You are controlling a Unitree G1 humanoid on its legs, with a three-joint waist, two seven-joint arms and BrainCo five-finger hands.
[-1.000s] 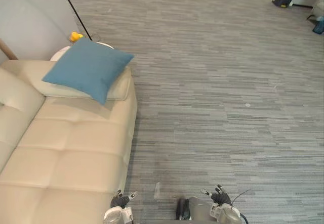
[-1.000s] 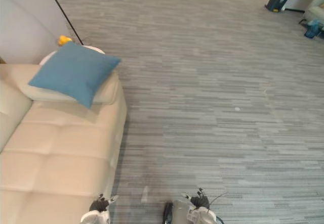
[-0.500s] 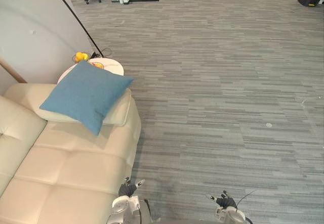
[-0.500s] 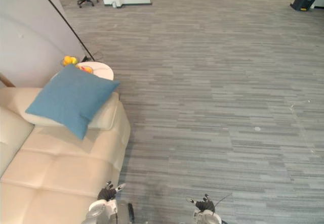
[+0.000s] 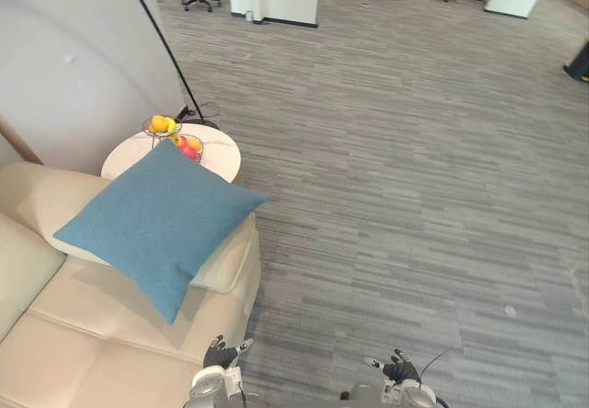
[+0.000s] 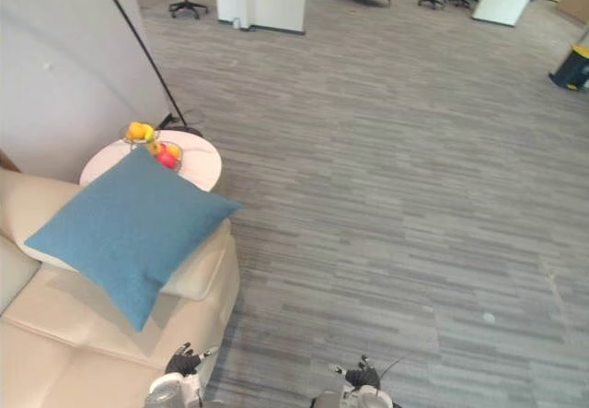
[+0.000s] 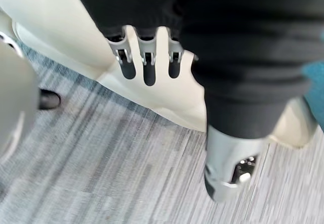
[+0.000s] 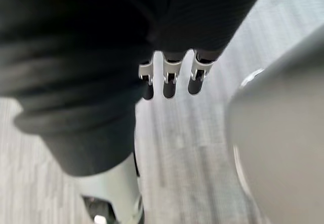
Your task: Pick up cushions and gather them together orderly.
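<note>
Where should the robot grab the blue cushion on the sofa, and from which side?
Likely its near corner, approached from the front with the left hand: the blue cushion lies diamond-wise over the sofa armrest, that corner pointing toward the robot and jutting free above the seat.

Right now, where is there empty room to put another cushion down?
The cream sofa's seat is bare on the near side of the blue cushion. The grey carpet right of the sofa is open too. The round table is crowded by a fruit basket.
</note>
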